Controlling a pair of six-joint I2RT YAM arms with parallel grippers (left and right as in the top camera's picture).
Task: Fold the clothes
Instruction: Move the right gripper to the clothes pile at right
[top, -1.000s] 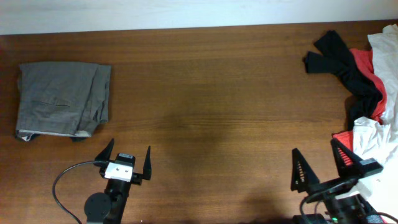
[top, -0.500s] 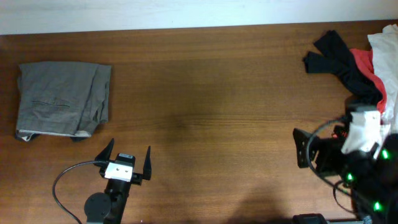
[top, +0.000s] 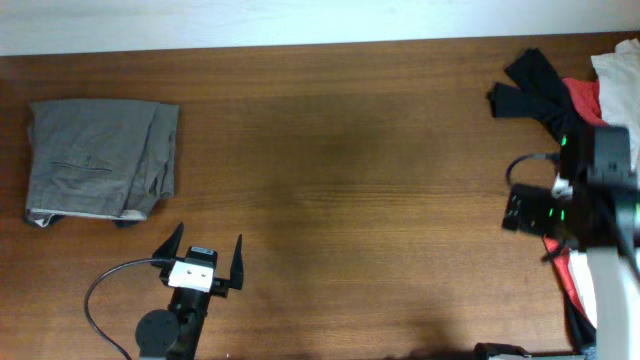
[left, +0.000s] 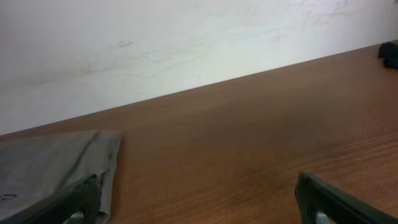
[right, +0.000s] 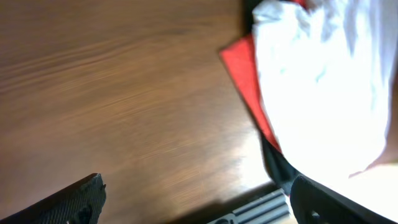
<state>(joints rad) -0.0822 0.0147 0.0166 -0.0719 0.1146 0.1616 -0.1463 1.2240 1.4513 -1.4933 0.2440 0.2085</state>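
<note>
Far left: grey-brown trousers (top: 100, 160) lie folded flat on the wooden table (top: 350, 150), near its back edge, with a pale wall (left: 155, 43) behind; condition tidy.

Left of centre, at the front edge: the left gripper (top: 206, 248) is held well above bare wood, just in front of the trousers and apart from them; its jaws are spread wide and have hold of nothing; a dark cable (top: 105, 290) loops out to its left.

Centre: bare wood only.

Right: a heap of loose garments at the table's right edge; a black garment (top: 530, 85) sprawls on the heap's left side, a red garment (top: 585, 100) lies against it, and the white T-shirt (right: 323, 81) lies crumpled and unfolded furthest right, over the red one and running off the frame edge; part of it is hidden under the right arm in the overhead view.

The right gripper (right: 199, 202) hangs over the heap's left margin; the arm is blurred from overhead; the wrist view shows its jaws wide apart and empty, one finger (right: 78, 198) over bare wood, the other beside the T-shirt's edge; whether it touches the fabric cannot be told.
</note>
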